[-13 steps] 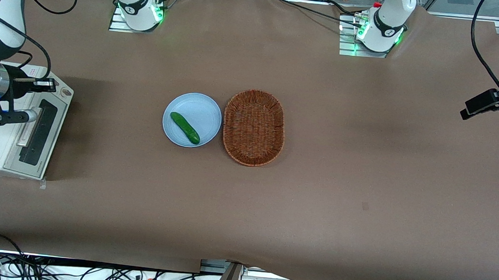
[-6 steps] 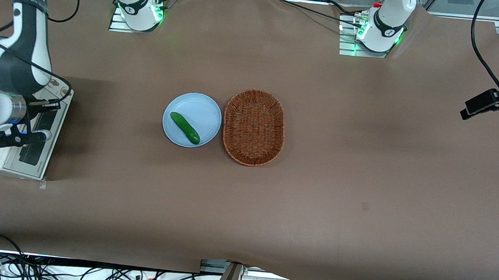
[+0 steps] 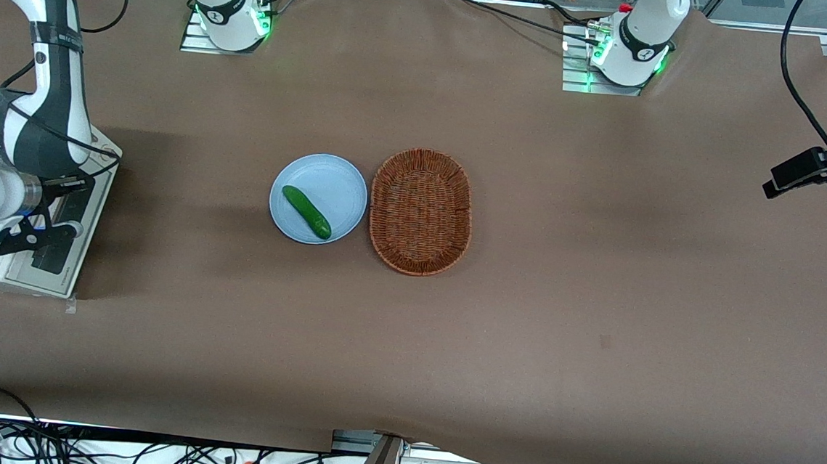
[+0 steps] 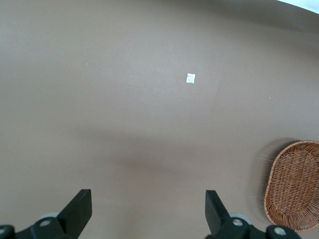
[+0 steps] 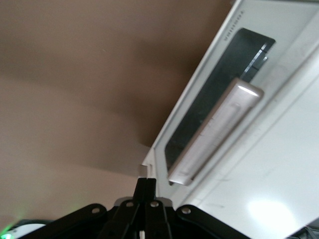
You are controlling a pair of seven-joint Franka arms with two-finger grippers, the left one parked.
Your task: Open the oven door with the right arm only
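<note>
The cream-white toaster oven stands at the working arm's end of the table, and its oven door [image 3: 72, 219] with dark glass faces the table's middle. The door lies shut against the oven body. The right arm [image 3: 12, 146] reaches over the oven. Its black gripper [image 3: 57, 230] hangs in front of the door and covers much of the handle. In the right wrist view the gripper [image 5: 148, 183] is shut and empty. Its tips are close to one end of the silver bar handle [image 5: 214, 132], beside the door's glass [image 5: 219, 84].
A light blue plate [image 3: 334, 175] with a green cucumber [image 3: 306, 211] lies mid-table, beside a brown wicker basket [image 3: 421, 211]. The basket also shows in the left wrist view [image 4: 294, 184]. Brown cloth covers the table [image 3: 600, 274].
The right arm has swung over the oven, and its gripper has moved along the door front, nearer to the front camera. The door has not moved.
</note>
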